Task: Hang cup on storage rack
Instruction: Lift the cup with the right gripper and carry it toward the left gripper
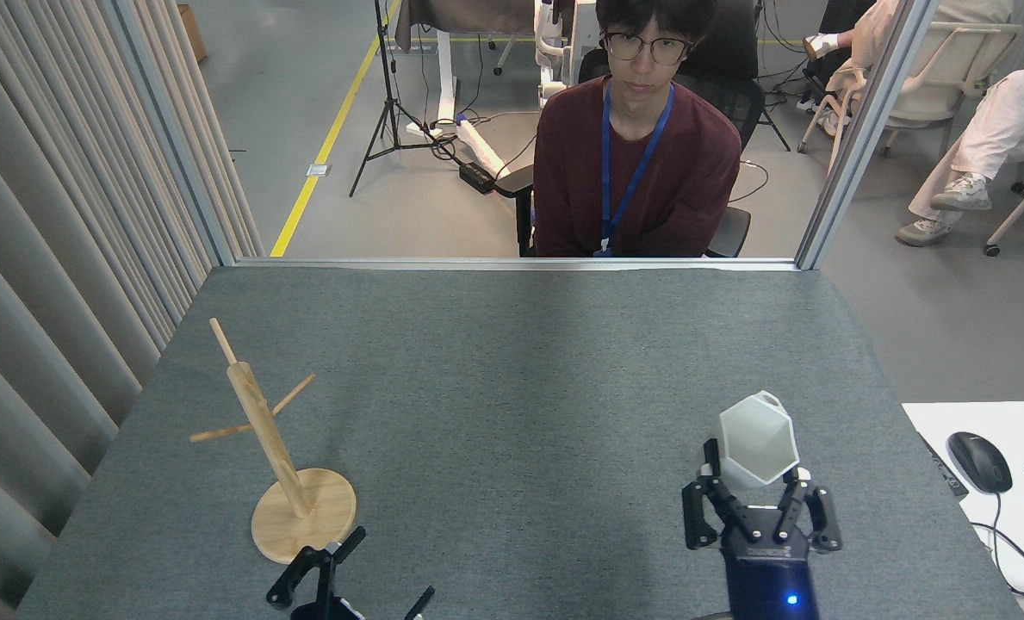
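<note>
The white faceted cup point(757, 439) is held above the table at the lower right, its hexagonal mouth facing me and its ring handle at the top far side. My right gripper point(753, 482) is shut on the cup's lower part. The wooden storage rack point(263, 435) stands on its round base at the lower left, its thin pegs bare. My left gripper point(387, 573) rises from the bottom edge just right of the rack's base, fingers spread open and empty.
A person in a dark red top sits behind the far table edge. A grey curtain hangs along the left side. A white desk with a black mouse point(978, 461) adjoins the table at the right.
</note>
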Motion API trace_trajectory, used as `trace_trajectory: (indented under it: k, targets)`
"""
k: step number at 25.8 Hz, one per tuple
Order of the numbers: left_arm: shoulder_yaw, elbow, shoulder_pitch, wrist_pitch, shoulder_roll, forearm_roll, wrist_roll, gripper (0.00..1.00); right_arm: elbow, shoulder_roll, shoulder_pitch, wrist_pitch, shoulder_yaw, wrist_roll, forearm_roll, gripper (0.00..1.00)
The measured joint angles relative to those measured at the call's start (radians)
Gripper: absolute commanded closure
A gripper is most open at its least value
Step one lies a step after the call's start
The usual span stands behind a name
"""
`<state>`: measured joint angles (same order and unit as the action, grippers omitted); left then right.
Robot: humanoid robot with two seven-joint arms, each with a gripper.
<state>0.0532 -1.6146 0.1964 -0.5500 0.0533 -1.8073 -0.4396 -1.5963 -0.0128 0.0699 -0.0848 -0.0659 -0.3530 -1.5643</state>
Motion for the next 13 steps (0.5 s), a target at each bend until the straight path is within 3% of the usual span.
trace_trajectory:
  k: [5, 13]
  targets:
    - [0.102, 0.054, -0.060, 0.008, -0.070, -0.109, 0.007, 0.00, 0.015, 0.041, 0.020, 0.045, 0.193, 0.003, -0.098, 0.46]
    - [0.180, 0.127, -0.139, 0.012, -0.139, -0.153, 0.056, 0.00, 0.032, 0.054, 0.062, 0.079, 0.335, -0.016, -0.138, 0.46]
